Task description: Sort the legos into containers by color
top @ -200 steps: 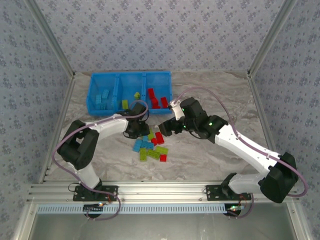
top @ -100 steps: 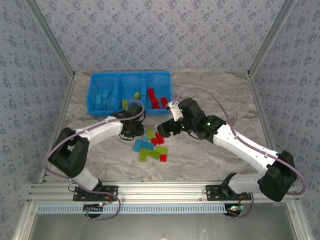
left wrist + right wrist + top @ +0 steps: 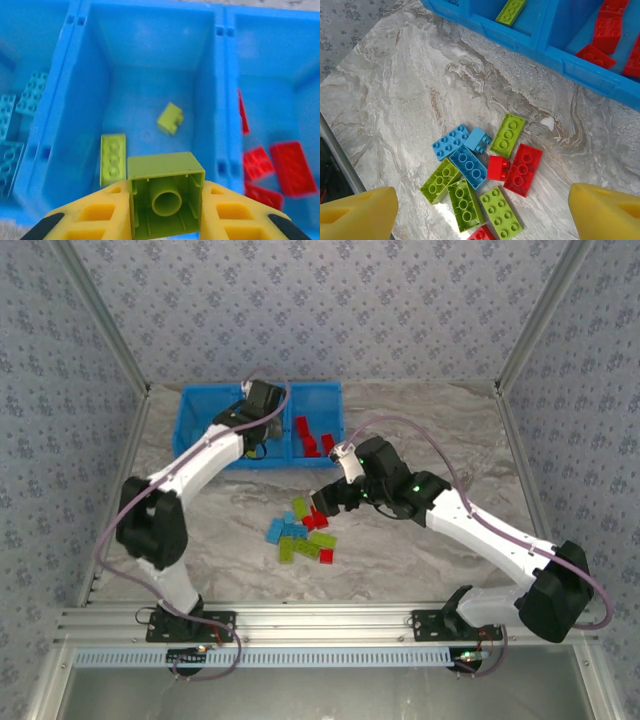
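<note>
Near: my right gripper [image 3: 328, 502] hangs wide open and empty over the loose legos [image 3: 480, 175], glossy studded bricks on a veined, marble-look tabletop [image 3: 395, 75]. Far: my left gripper [image 3: 166, 220] clamps a lime brick [image 3: 165, 175], hollow underside showing, above the middle bin [image 3: 150, 50] of the containers [image 3: 195, 445]. If I release off-centre, I judge it could bounce off the slick wall among the reds [image 3: 292, 167].

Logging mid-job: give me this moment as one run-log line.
left end effector: shut on green lego, above middle bin | right end effector: open, above loose legos on table | sorting: unfinished
</note>
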`<action>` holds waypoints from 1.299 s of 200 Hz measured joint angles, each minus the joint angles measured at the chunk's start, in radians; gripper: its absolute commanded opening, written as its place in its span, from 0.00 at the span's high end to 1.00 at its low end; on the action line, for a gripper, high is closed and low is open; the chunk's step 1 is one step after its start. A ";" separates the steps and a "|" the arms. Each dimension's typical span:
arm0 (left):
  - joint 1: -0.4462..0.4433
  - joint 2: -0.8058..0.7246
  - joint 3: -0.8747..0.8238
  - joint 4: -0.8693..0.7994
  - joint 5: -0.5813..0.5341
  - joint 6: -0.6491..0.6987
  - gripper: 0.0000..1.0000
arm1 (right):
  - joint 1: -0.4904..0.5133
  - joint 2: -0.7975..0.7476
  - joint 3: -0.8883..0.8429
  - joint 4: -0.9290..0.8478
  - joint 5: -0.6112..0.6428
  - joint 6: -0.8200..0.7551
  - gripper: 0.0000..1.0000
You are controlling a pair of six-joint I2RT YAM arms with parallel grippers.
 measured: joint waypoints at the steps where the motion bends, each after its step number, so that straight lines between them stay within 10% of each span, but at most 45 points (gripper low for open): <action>1: 0.002 0.006 0.003 0.001 0.000 0.001 0.73 | 0.001 0.000 0.000 -0.001 0.001 0.000 0.09; 30: 0.045 0.153 0.094 -0.016 -0.002 0.046 0.53 | 0.019 -0.019 0.000 -0.018 0.031 0.000 0.09; 73: 0.049 0.127 0.110 -0.045 0.014 0.078 0.50 | 0.026 -0.046 -0.004 -0.021 0.074 0.004 0.10; 127: -0.034 -0.324 -0.101 -0.048 0.077 0.167 0.47 | 0.024 0.033 -0.007 -0.022 0.170 0.080 0.11; 186: -0.230 -0.870 -0.411 -0.097 0.360 0.586 0.28 | 0.020 0.246 -0.008 -0.005 0.164 0.193 0.13; 222: -0.235 -1.014 -0.613 -0.111 0.522 0.838 0.04 | 0.024 0.389 0.018 -0.002 0.150 0.234 0.16; 260: -0.241 -1.020 -0.721 -0.102 0.632 0.994 0.01 | 0.028 0.534 0.125 -0.024 0.151 0.257 0.28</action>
